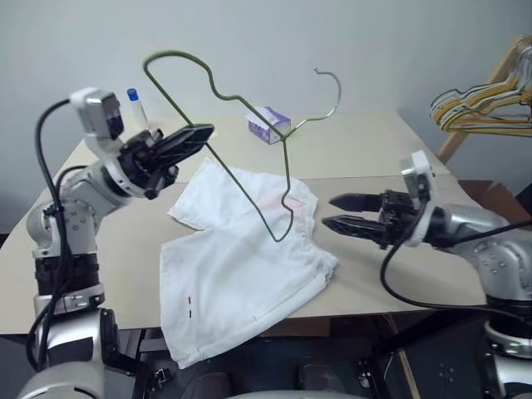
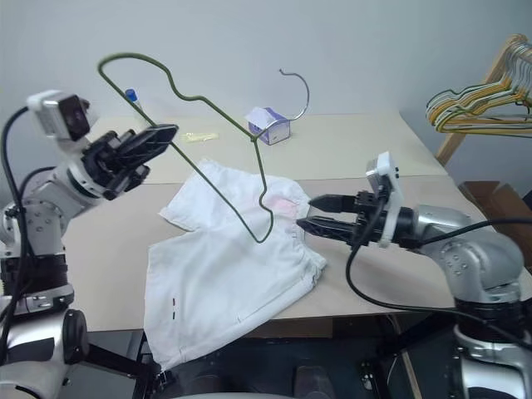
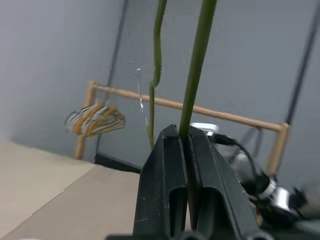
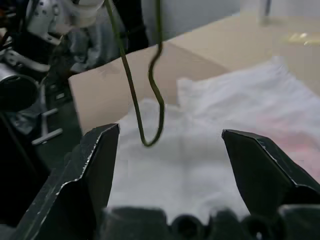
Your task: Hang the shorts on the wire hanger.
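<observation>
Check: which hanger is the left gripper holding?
The thin olive wire hanger, pinched in the left gripper; the yellow-and-green bunch hangs on the rack.

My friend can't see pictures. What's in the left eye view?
The left end effector holds a wire hanger up over white shorts lying on a table. The right end effector waits open beside the shorts.

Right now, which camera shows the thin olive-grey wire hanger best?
The left eye view: the whole thin olive-grey wire hanger shows, hook to low corner, above the white fabric shorts. The left wrist view shows two wire runs at the left gripper; the right wrist view, its low corner.
</observation>
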